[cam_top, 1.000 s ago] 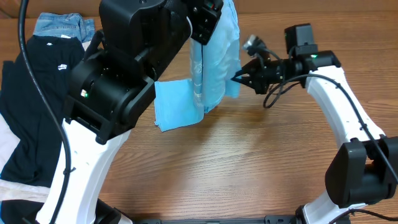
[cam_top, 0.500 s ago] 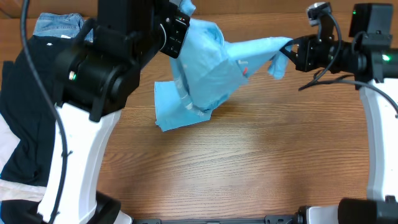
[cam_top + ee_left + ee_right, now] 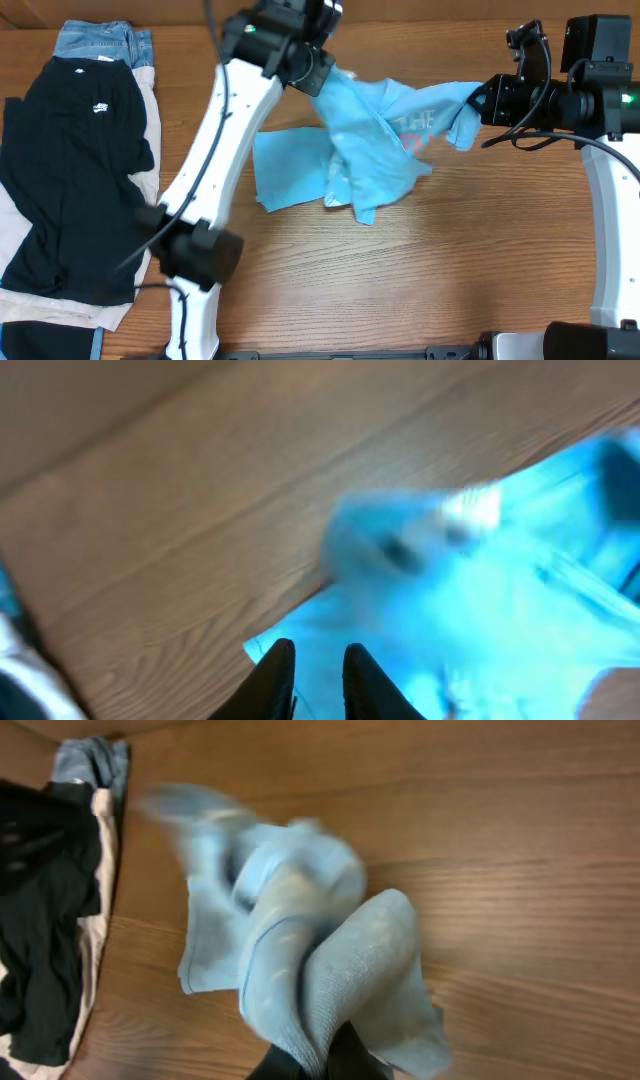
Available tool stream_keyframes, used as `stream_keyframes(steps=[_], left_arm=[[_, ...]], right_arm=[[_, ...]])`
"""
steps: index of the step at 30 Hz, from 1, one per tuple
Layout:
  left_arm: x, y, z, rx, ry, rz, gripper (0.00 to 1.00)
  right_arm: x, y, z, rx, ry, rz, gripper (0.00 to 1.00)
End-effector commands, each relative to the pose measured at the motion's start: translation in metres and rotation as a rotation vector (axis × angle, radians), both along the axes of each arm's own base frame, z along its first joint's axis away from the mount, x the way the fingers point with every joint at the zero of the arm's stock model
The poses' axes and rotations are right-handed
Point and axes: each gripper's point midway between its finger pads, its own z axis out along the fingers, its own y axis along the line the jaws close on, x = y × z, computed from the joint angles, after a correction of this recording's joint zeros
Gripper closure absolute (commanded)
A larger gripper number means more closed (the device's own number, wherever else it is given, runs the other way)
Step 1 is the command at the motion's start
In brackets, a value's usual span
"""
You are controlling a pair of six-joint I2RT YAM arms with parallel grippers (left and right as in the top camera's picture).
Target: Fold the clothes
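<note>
Over the table (image 3: 400, 280), right fingers (image 3: 350, 1062) pinch the sky-blue T-shirt (image 3: 380, 150).

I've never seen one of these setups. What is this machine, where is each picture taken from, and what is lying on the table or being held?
These are two robot arms at a wooden table, each ending in two-finger jaws. The wide picture looks down from above; the other two come from cameras on each wrist, looking past that arm's own jaws. A light-blue T-shirt lies crumpled mid-table. The right arm has its jaws shut on one bunched edge of it. The left arm reaches over the shirt; its jaws stand slightly apart with nothing visibly pinched. At the table's left side lie a black T-shirt and blue jeans.
</note>
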Motion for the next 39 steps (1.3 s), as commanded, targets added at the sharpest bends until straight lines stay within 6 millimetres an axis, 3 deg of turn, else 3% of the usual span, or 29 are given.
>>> stream_keyframes(steps=[1, 6, 12, 18, 21, 24, 30, 36, 39], left_arm=[[0.014, 0.002, -0.022, -0.024, 0.034, 0.048, 0.74], [0.011, -0.023, -0.016, -0.154, 0.051, -0.031, 0.64], [-0.038, -0.090, -0.008, -0.383, 0.201, -0.278, 0.55], [-0.064, -0.150, -0.019, -0.392, 0.199, -0.378, 0.51], [-0.067, -0.172, -0.028, -0.401, 0.188, -0.326, 0.47], [-0.071, -0.179, -0.044, -0.412, 0.224, -0.246, 0.46], [-0.075, -0.183, -0.078, -0.465, 0.319, -0.135, 0.34], [-0.072, -0.179, -0.085, -0.481, 0.345, -0.060, 0.22], [-0.066, -0.173, -0.089, -0.471, 0.336, 0.007, 0.21]], right_arm=[[0.003, -0.005, -0.003, -0.020, 0.009, -0.024, 0.96], [0.004, -0.008, -0.005, -0.035, 0.010, -0.034, 0.96], [0.004, -0.009, -0.004, -0.037, 0.009, -0.034, 0.96], [0.004, -0.010, -0.006, -0.046, 0.013, -0.037, 0.96], [0.002, -0.010, -0.006, -0.046, 0.019, -0.037, 0.96], [0.002, -0.010, -0.006, -0.046, 0.020, -0.037, 0.96], [0.003, -0.010, -0.006, -0.046, 0.019, -0.036, 0.96], [0.002, -0.010, -0.006, -0.048, 0.019, -0.034, 0.96], [0.002, -0.010, -0.006, -0.048, 0.018, -0.034, 0.96]])
